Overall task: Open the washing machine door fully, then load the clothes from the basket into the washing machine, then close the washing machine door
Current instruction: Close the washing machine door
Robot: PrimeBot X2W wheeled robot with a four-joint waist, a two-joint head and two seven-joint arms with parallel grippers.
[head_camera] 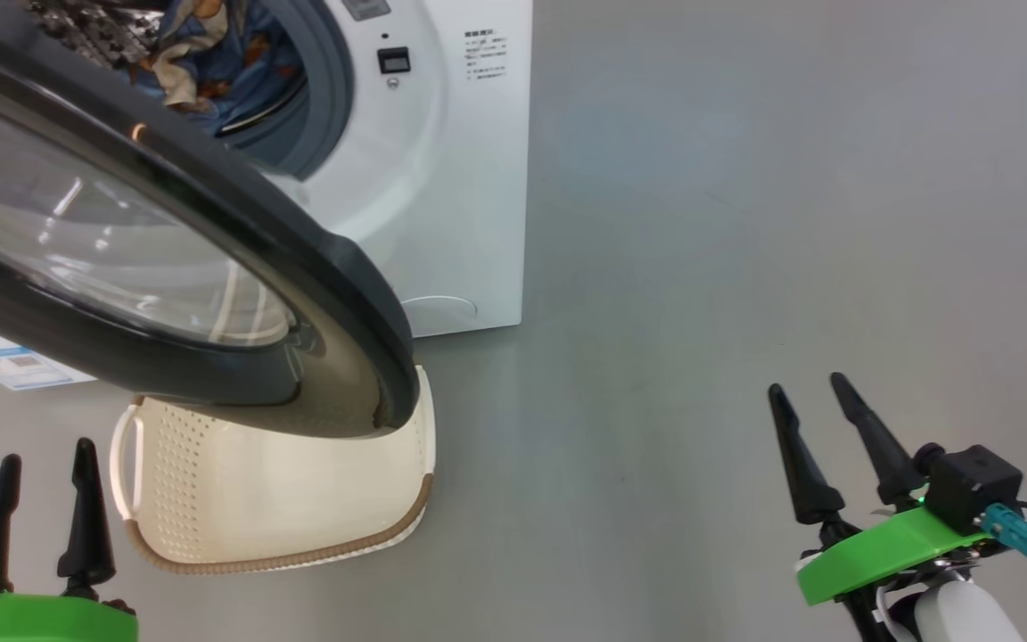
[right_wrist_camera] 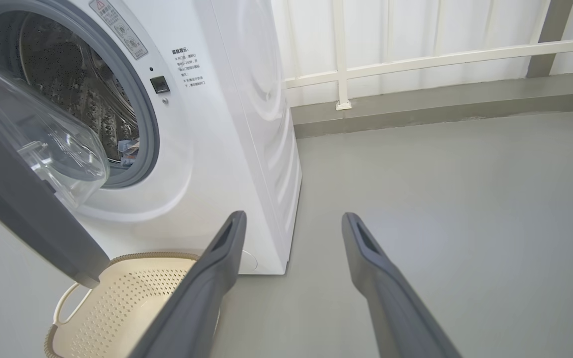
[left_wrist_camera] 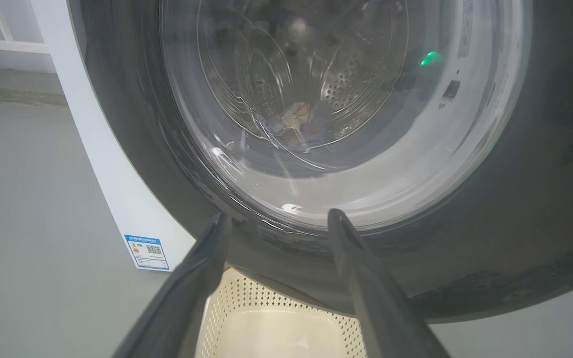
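Head view: clothes (head_camera: 201,53) in washer (head_camera: 469,178), basket (head_camera: 282,499) empty under door (head_camera: 335,267); L pincer (head_camera: 47,451) & R pincer (head_camera: 807,384) wide open, empty, ready for door-closing.

We see the grey floor (head_camera: 745,223) bearing the washing machine (head_camera: 478,178) near its far edge, and the basket (head_camera: 193,481) just before that machine.

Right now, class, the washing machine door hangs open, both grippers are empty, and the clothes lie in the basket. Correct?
Not the clothes: the head view shows them inside the washing machine; the basket looks empty. The washing machine door is open; the left gripper and right gripper are empty.
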